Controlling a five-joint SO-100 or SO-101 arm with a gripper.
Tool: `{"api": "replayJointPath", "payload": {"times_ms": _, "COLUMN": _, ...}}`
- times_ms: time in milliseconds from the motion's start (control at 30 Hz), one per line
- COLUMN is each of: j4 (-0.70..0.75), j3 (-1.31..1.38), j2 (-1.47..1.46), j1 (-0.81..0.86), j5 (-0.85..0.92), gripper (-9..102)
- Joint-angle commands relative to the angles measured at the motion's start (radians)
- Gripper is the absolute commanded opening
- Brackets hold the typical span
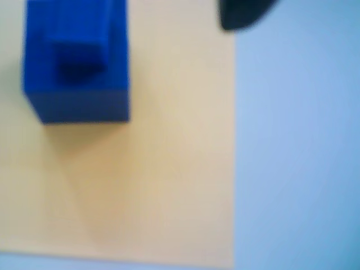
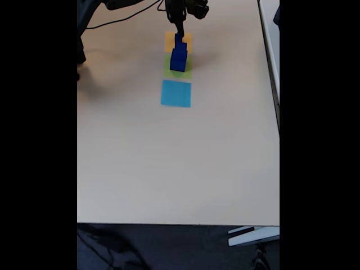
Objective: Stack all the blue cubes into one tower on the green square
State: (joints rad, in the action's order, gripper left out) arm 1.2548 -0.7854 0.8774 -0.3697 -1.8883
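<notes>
Fixed view: the blue cubes (image 2: 179,55) stood as 1 dark-blue tower on the green square (image 2: 185,72), near the far edge of the desk (image 2: 169,163), roughly midway between its left and right edges. The number of cubes in the tower could not be counted. The orange-yellow square (image 2: 185,39) lay just beyond the green one, and the light-blue square (image 2: 176,93) just in front of it, the 3 patches forming 1 line. The gripper (image 2: 179,31) hung directly above the tower top; whether its fingers were spread or pinching the top cube could not be told.

Wrist view: blurred blue cubes (image 1: 76,62) appeared at upper left.
</notes>
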Motion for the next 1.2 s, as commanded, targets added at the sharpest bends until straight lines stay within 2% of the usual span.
{"api": "replayJointPath", "payload": {"times_ms": 0, "j4": -0.008, "j3": 0.015, "j2": 0.028, "j1": 0.003, "j5": 0.014, "gripper": 24}}
{"api": "replayJointPath", "payload": {"times_ms": 1167, "j4": -0.003, "j3": -0.043, "j2": 0.043, "j1": 0.018, "j5": 0.054, "gripper": 21}}
